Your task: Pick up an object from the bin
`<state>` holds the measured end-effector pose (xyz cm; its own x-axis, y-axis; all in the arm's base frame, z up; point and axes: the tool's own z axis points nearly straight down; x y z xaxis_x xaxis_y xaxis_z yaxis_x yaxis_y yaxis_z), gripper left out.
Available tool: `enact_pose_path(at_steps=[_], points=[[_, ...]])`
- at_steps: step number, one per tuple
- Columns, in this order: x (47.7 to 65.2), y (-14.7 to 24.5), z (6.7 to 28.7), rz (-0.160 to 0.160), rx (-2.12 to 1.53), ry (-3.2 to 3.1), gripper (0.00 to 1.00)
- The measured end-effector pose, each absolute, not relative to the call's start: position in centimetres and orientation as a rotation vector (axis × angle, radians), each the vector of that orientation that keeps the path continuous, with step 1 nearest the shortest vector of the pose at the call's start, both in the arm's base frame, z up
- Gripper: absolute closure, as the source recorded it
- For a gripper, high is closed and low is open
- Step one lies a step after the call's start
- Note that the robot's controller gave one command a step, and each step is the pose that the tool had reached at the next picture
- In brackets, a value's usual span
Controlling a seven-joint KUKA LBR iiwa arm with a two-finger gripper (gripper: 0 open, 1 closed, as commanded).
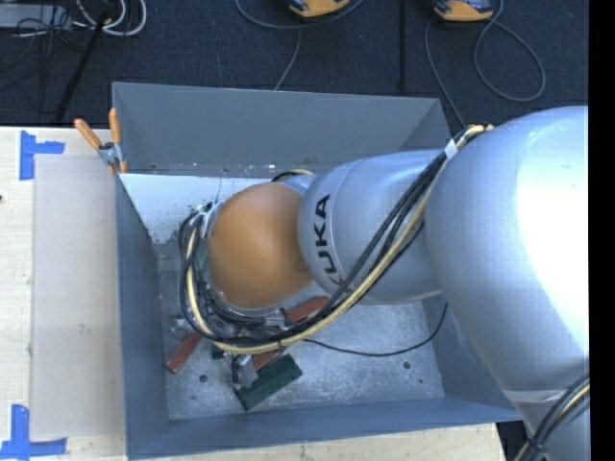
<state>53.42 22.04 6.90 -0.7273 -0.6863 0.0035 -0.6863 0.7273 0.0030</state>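
Dark carpet [192,46] strewn with cables is seen beyond the top of the grey metal bin [288,142], which fills the middle of the frame. From the right, the silver arm [404,229] is reached down into the bin, and its wrist is capped by a rounded orange cover [255,243] ringed with yellow and black cables. The jaws are hidden beneath this cover and cable bundle at the lower centre of the bin, so it cannot be told whether they are open or closed, or whether anything is held. Just below the wrist end, toward the bottom centre of the frame, a dark green rectangular block [272,380] is seen lying tilted on the bin floor; its upper left corner is tucked under the cables, and its relation to the jaws cannot be made out. A reddish-brown strip [183,353] is laid aslant at the lower left of the wrist, and a second reddish-brown piece [309,307] is glimpsed at the right of the cover, partly covered by the arm.
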Motion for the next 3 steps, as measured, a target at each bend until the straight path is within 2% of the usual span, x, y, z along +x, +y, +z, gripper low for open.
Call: enact_pose_path(at_steps=[1,2,3], points=[[53.5,22.0,7.1,-0.002,1.152,-2.921,1.00],[53.4,22.1,19.5,-0.001,1.124,-2.941,1.00],[53.6,21.5,25.6,0.000,1.255,-2.889,1.00]])
